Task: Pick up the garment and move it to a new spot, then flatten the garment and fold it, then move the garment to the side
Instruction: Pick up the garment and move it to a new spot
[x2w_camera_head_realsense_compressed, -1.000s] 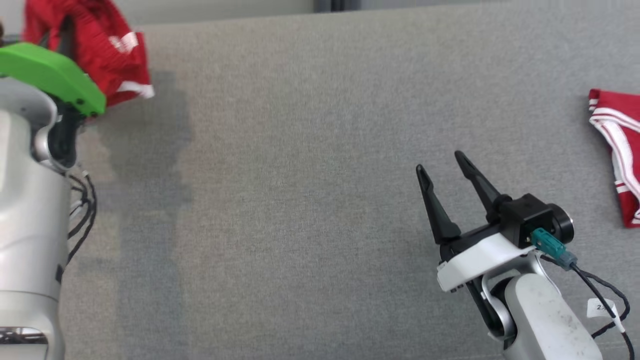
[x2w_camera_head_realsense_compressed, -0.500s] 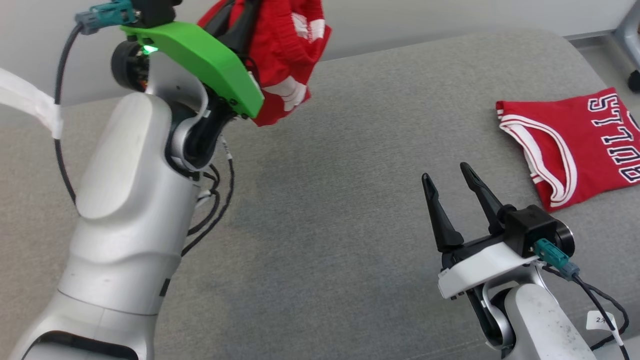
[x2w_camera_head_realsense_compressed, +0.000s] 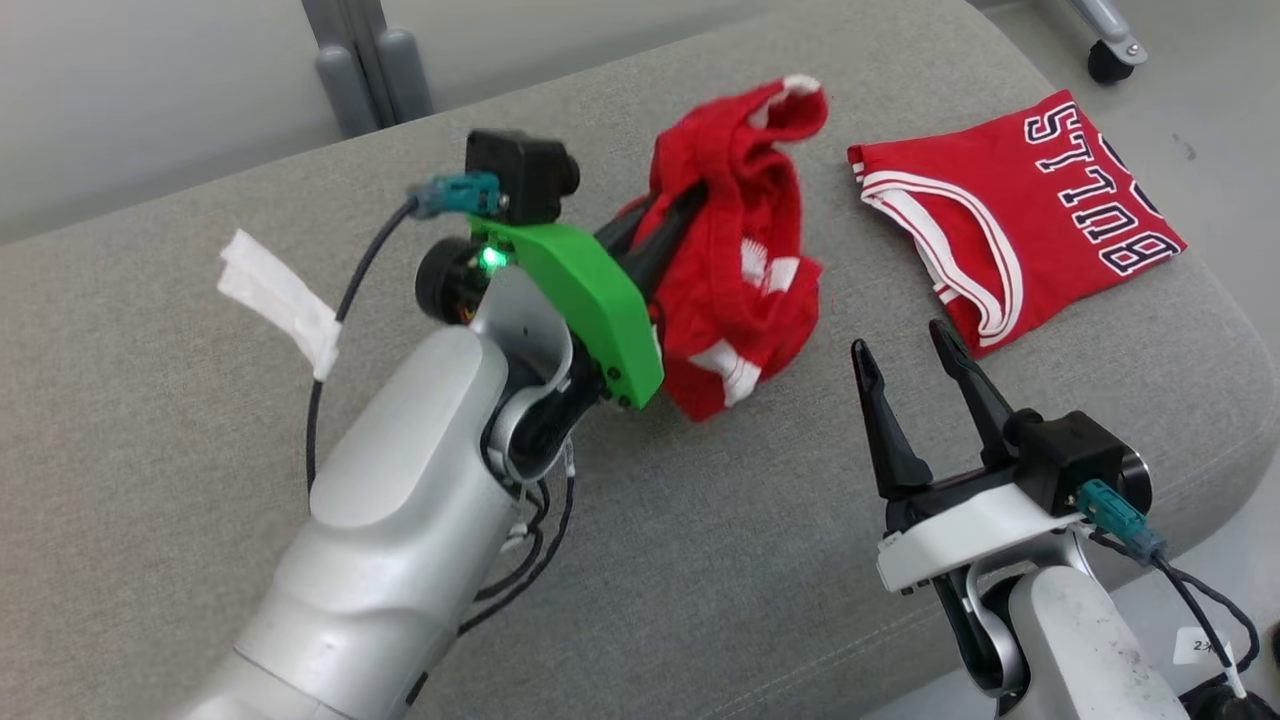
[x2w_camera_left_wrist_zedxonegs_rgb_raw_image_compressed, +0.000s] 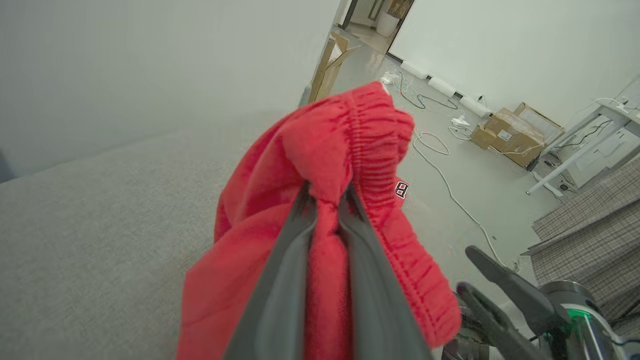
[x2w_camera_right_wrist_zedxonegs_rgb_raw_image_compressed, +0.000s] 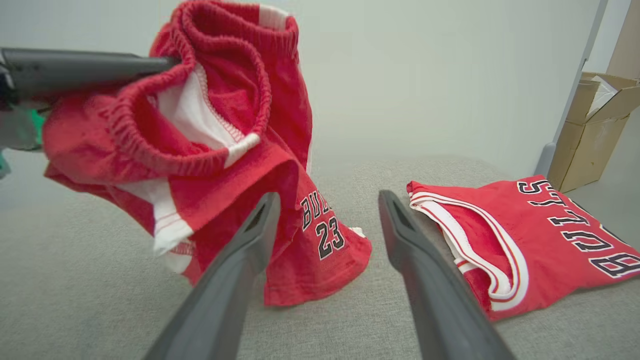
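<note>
Grey fabric surface (x2w_camera_head_realsense_compressed: 150, 450) under the shorts (x2w_camera_head_realsense_compressed: 740, 290); cardboard boxes (x2w_camera_left_wrist_zedxonegs_rgb_raw_image_compressed: 510, 137) beyond.

the left arm (x2w_camera_head_realsense_compressed: 400, 520) reaches in from the lower left of the head view, its pale forearm slanting up toward the middle, with the green wrist bracket (x2w_camera_head_realsense_compressed: 590, 300) on top. the left claw (x2w_camera_head_realsense_compressed: 688, 205) points up and to the right, its two dark fingers (x2w_camera_left_wrist_zedxonegs_rgb_raw_image_compressed: 285, 280) pressed almost together and pinching a fold of the red shorts (x2w_camera_head_realsense_compressed: 740, 290). the right arm (x2w_camera_head_realsense_compressed: 1090, 640) rises at the lower right, capped by a white wrist bracket (x2w_camera_head_realsense_compressed: 960, 540). the right claw (x2w_camera_head_realsense_compressed: 900, 342) points up the view, fingers spread wide with nothing between them.
</note>
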